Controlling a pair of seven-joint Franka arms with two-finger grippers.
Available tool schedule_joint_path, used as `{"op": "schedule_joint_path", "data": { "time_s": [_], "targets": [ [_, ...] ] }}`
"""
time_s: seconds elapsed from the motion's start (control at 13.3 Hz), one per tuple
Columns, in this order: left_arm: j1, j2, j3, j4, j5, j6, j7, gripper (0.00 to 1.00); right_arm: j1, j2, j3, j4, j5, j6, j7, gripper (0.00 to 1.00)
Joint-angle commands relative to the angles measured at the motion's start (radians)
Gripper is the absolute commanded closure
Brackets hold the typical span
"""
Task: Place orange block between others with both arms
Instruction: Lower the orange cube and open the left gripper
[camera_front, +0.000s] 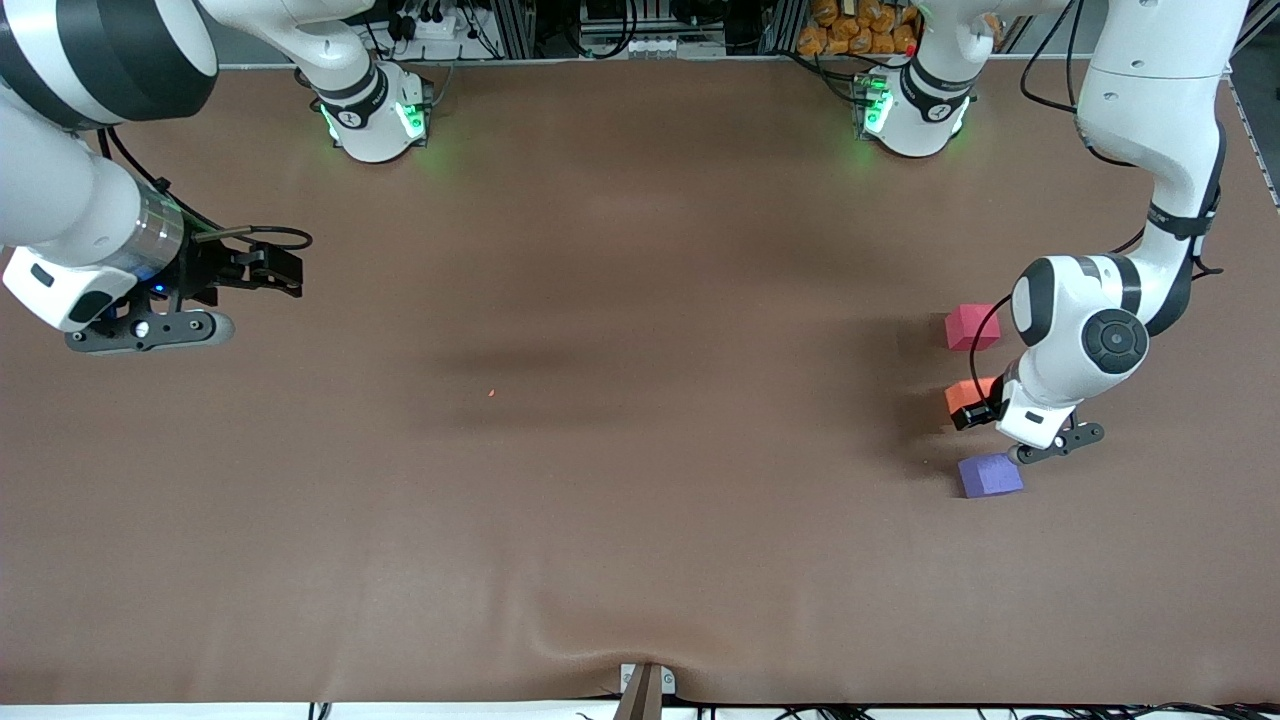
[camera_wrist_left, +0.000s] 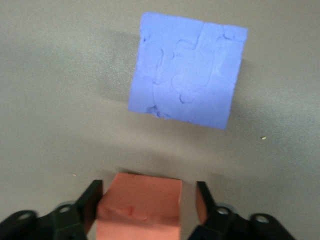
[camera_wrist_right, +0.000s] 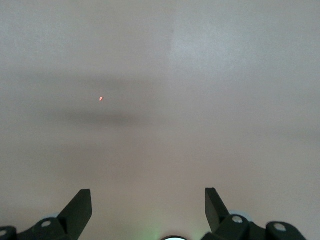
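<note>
We judge the task nearly done: at the front view's right, the small matte orange foam cube (camera_front: 969, 394) sits on the brown surface (camera_front: 600, 450) between the pinkish-red cube (camera_front: 971, 327) and purple-blue cube (camera_front: 989, 475), the left pincer (camera_wrist_left: 149, 205) spread around it with a gap showing at one finger, while the right pincer (camera_wrist_right: 148, 204) waits spread at the upper left of that frame.

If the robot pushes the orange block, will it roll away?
Probably not: the orange block is a cube with flat faces, so it should slide rather than roll. Its matte, foam-like surface suggests it is light and a bit squashy. It likely won't break.
</note>
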Motion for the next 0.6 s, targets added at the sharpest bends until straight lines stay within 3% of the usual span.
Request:
{"op": "schedule_joint_path", "data": {
  "time_s": [0.0,0.22,0.53],
  "targets": [
    [-0.002,-0.031,-0.006,-0.004,-0.007,0.000,0.022,0.00,0.003,-0.007,-0.002,-0.009,0.008,-0.004,-0.007,0.00],
    [-0.001,-0.106,-0.032,-0.004,-0.004,-0.075,0.054,0.00,0.031,-0.005,0.000,-0.009,0.008,0.013,0.002,0.00],
    [0.007,-0.326,-0.057,-0.001,-0.008,-0.320,0.162,0.00,0.045,-0.007,0.000,-0.006,0.009,0.067,0.005,0.00]
  ]
}}
